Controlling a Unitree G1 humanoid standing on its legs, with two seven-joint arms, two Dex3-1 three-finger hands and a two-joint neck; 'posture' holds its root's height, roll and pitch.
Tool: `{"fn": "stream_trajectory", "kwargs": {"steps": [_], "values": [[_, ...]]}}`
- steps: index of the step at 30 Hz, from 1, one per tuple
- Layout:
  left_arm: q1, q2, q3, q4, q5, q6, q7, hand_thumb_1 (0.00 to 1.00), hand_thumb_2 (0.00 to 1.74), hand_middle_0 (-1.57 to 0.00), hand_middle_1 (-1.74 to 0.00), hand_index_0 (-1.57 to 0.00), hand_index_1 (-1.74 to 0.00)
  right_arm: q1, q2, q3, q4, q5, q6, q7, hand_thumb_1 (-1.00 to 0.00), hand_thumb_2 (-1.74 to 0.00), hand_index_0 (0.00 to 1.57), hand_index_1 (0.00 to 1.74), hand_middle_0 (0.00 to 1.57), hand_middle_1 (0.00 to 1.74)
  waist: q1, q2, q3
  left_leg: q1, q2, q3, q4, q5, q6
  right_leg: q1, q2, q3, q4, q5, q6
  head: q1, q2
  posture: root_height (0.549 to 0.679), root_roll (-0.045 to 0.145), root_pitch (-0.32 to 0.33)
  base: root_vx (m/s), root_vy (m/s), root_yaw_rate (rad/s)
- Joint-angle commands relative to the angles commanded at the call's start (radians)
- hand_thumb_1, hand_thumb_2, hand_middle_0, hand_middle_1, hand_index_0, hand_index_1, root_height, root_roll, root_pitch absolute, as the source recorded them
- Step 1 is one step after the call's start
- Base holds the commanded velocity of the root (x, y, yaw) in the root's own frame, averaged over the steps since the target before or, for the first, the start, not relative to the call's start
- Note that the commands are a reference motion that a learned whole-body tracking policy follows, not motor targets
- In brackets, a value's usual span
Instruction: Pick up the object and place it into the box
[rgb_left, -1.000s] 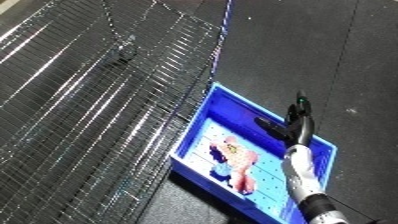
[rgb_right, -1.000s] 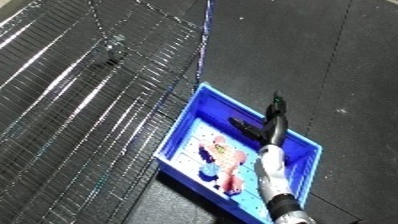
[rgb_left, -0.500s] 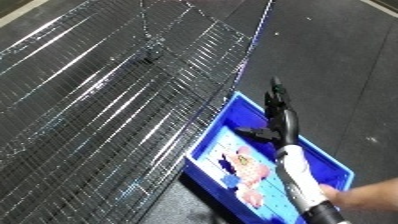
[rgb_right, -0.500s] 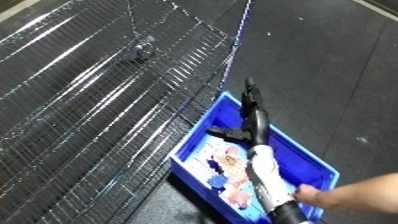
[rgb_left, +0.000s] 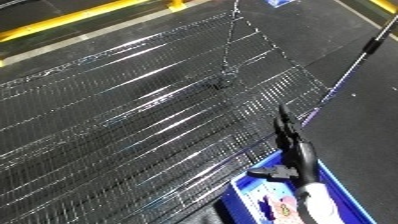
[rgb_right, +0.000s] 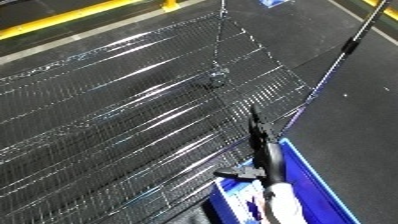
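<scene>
- The right hand (rgb_left: 293, 150), black, reaches up from the near right edge on a white and silver forearm (rgb_left: 313, 205). Its fingers (rgb_left: 283, 122) are straight and together, pointing far, with the thumb (rgb_left: 269, 173) stuck out to the left. They clasp nothing.
- The hand sits over the far left corner of a blue bin (rgb_right: 306, 172), its fingertips reaching past the bin's far rim over the wire mesh.
- Only the far end of the bin shows, at the near right corner of both views. Its white floor carries a small pink and purple packet-like object (rgb_left: 280, 207), lying just left of the forearm. What the object is cannot be made out, and part of it is cut off by the view's near edge.
- A wide sheet of shiny wire mesh (rgb_left: 133, 125) fills the left and middle of the scene, lying flat or nearly so, with bright glints along its wires. Its right edge runs beside the bin.
- A small dark fitting (rgb_right: 217, 77) sits on the mesh towards the far middle, where a thicker wire comes down to it.
- The dark floor (rgb_right: 373, 110) lies to the right of the mesh.
- A yellow raised rail (rgb_left: 80, 19) runs across the far left.
- A thin dark pole (rgb_right: 342, 55) slants from the far right corner down to the mesh's right edge.
- The left hand shows in neither view.
</scene>
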Motion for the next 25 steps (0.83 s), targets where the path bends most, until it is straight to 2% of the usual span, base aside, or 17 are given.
{"fn": "stream_trajectory", "kwargs": {"steps": [3,8,14,17,20,25], "values": [[0.002,0.002,0.004,-0.004,0.009,0.0,0.002,1.0,1.74,-1.57,-1.74,-1.57,-1.74,-0.019,0.0,0.036,-0.013,-0.019,0.006,0.004,0.0,0.0,0.0,0.0,0.0,0.0,0.02,-0.005,0.003,-0.008,-0.005,-0.01,0.0,0.002,0.0016,-0.003,-0.0035,-0.006,0.004,0.0,0.0015,-0.083,0.04,0.639,0.067,-0.2,0.007,0.014,0.128],[-0.006,0.008,0.01,-0.009,0.016,-0.003,0.007,1.0,1.74,-1.57,-1.74,-1.57,-1.74,-0.049,-0.004,0.084,-0.03,-0.046,0.012,0.007,0.0,0.0,0.0,0.0,0.0,0.0,0.049,-0.011,0.007,-0.017,-0.009,-0.024,-0.004,0.006,0.0029,-0.006,-0.0093,-0.018,0.01,0.0,0.0045,-0.165,0.054,0.638,0.061,-0.197,0.006,0.015,0.13],[-0.026,0.009,0.023,-0.011,0.017,-0.008,0.023,1.0,1.74,-1.57,-1.74,-1.57,-1.74,-0.069,-0.01,0.121,-0.029,-0.072,0.019,0.014,0.0,0.0,0.0,0.0,0.0,0.0,0.073,-0.023,0.012,-0.024,-0.011,-0.037,0.004,0.003,0.0055,-0.004,-0.0128,-0.028,0.018,-0.001,0.0063,-0.218,0.012,0.637,0.056,-0.199,0.005,0.011,0.063],[-0.036,0.006,0.032,-0.013,0.019,-0.012,0.037,1.0,1.74,-1.57,-1.74,-1.57,-1.74,-0.071,-0.017,0.131,-0.033,-0.098,0.024,0.014,0.0,0.0,0.0,0.0,0.0,0.0,0.081,-0.028,0.015,-0.028,-0.013,-0.043,0.008,0.002,0.0069,-0.004,-0.0143,-0.03,0.022,-0.002,0.0063,-0.255,-0.033,0.637,0.054,-0.201,0.001,0.007,0.045],[-0.055,0.007,0.034,-0.016,0.026,-0.015,0.048,1.0,1.74,-1.57,-1.74,-1.57,-1.74,-0.075,-0.017,0.143,-0.034,-0.123,0.025,0.008,0.0,0.0,0.0,0.0,0.0,0.0,0.085,-0.031,0.018,-0.029,-0.013,-0.047,0.009,0.001,0.0078,-0.007,-0.0149,-0.033,0.026,-0.004,0.0078,-0.262,-0.009,0.636,0.052,-0.201,0.0,0.02,0.028],[-0.069,0.005,0.037,-0.026,0.026,-0.019,0.057,1.0,1.74,-1.57,-1.74,-1.57,-1.74,-0.069,-0.01,0.155,-0.022,-0.12,0.026,0.015,0.0,0.0,0.0,0.0,0.0,0.0,0.089,-0.033,0.02,-0.03,-0.014,-0.049,0.007,0.0,0.0097,-0.011,-0.0161,-0.034,0.03,-0.005,0.0095,-0.268,-0.026,0.635,0.051,-0.199,0.004,0.02,0.003]]}}
